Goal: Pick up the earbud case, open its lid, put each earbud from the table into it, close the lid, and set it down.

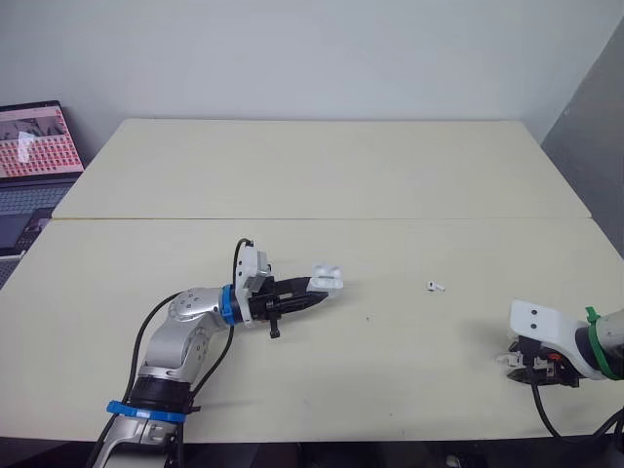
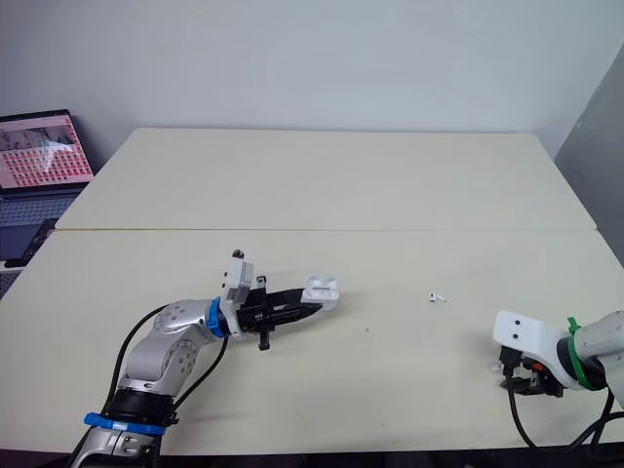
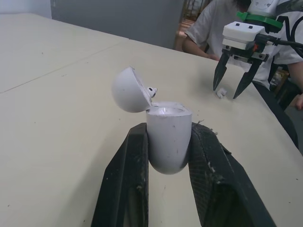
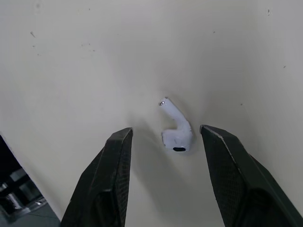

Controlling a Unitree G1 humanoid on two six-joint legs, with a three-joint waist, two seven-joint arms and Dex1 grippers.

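Open laptop (image 1: 34, 171) (pink-lit screen) at the left, and a white-shirted person (image 3: 208, 26).

Bright, even light; faint, soft shadows lie on the table (image 1: 322, 175)

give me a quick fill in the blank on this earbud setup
1. The left gripper is shut on the earbud case, whose lid is ____.
2. The right gripper is ____, fingers either side of an earbud.
3. In all, ____ earbuds lie on the table; the second earbud is untouched.
Missing: open; open; two.
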